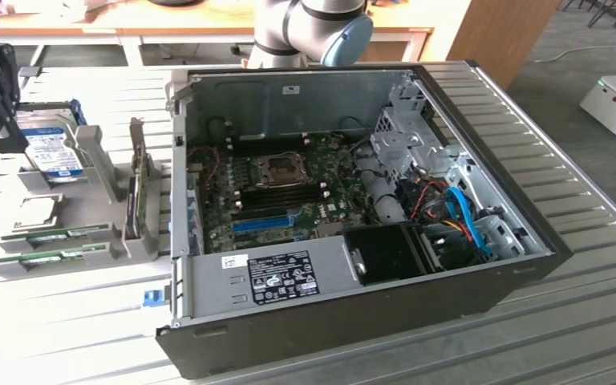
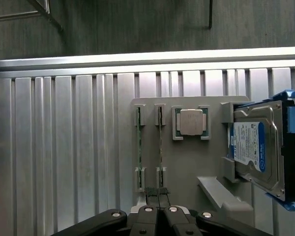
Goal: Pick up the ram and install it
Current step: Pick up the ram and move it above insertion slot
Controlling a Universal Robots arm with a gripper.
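Two alike green sticks stand on edge in a grey holder (image 2: 187, 162). The ram (image 2: 160, 145) is the one nearer the CPU chip (image 2: 191, 122); in the exterior view the ram (image 1: 60, 235) lies at the left, with the second stick (image 1: 54, 257) in front of it. My gripper (image 2: 157, 194) hangs above the holder, shut with nothing between its fingers, its tips roughly in line with the ram's end. In the exterior view the gripper (image 1: 9, 143) is a dark shape at the far left, over the hard drive.
A hard drive (image 2: 253, 147) with a blue-and-white label stands in a blue bracket beside the CPU. The open PC case (image 1: 522, 257) takes up the middle of the ribbed metal table (image 1: 586, 321), motherboard (image 1: 276, 196) exposed with dark memory slots and a blue slot strip (image 1: 260, 223).
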